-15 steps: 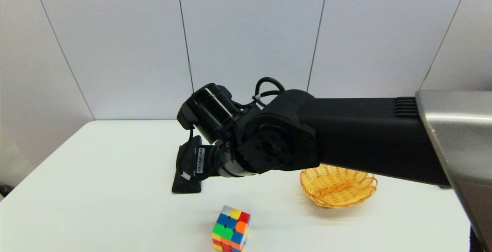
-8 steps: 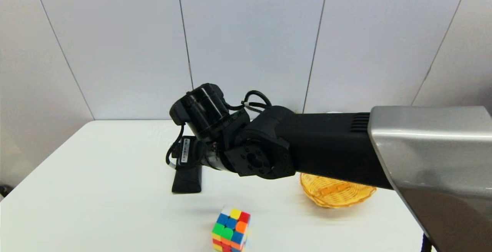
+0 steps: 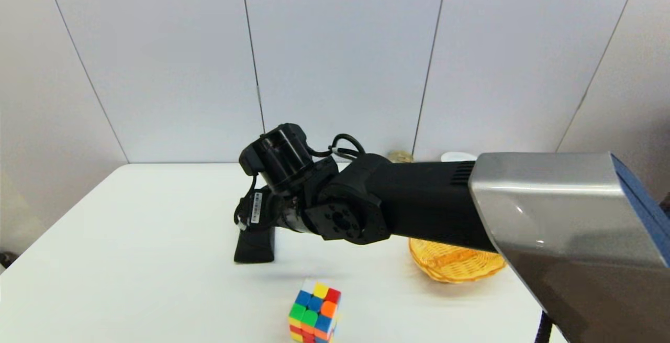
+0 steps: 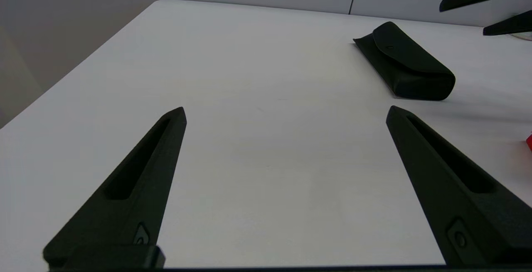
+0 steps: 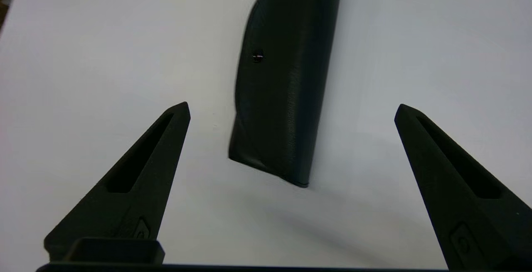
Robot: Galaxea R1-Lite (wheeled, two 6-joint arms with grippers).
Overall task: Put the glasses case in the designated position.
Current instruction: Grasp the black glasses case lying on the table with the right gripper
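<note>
Right gripper [image 5: 291, 108] spread wide above case [image 5: 282, 85], fingers straddling width, poised for pickup. Basket [image 3: 450, 262] at right, probable target. Left gripper [image 4: 286, 112] agape, idle, near-left.

Bare table [image 5: 83, 56] on both long sides of the glasses case [image 5: 282, 85]; cube [image 3: 314, 311] and basket [image 3: 450, 264] well apart.
</note>
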